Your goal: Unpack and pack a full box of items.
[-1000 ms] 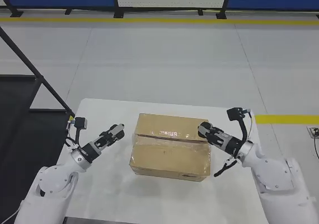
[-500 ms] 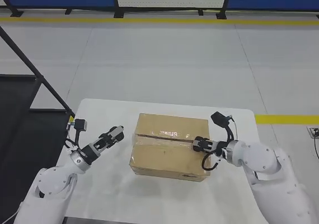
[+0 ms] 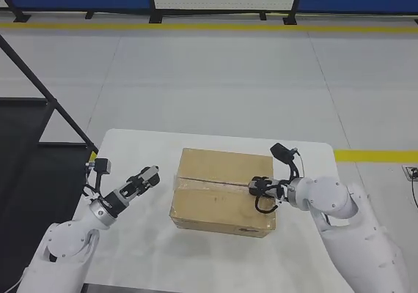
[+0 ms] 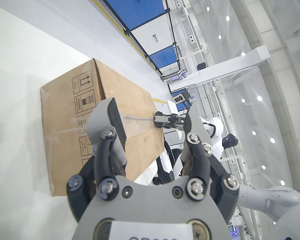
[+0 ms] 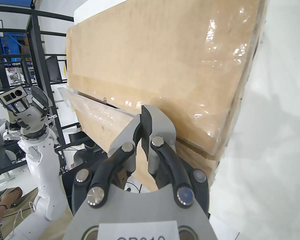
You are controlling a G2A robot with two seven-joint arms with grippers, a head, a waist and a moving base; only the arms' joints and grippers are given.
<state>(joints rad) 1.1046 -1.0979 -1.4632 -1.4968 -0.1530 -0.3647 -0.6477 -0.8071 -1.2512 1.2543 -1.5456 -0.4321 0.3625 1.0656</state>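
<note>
The taped box (image 3: 220,209) sits closed on the table (image 3: 139,242). The right end effector (image 3: 256,186), pinched narrow, is at its top seam; the left end effector (image 3: 147,176) hangs wide beside the other end.

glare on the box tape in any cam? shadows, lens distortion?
Right wrist view: strong glints on the clear tape over the box, soft shadow on the table beside it. Top view: hardly any sheen along the seam. Left wrist view: little glare on the box; ceiling lights show as bright spots, panel frames look bowed.
</note>
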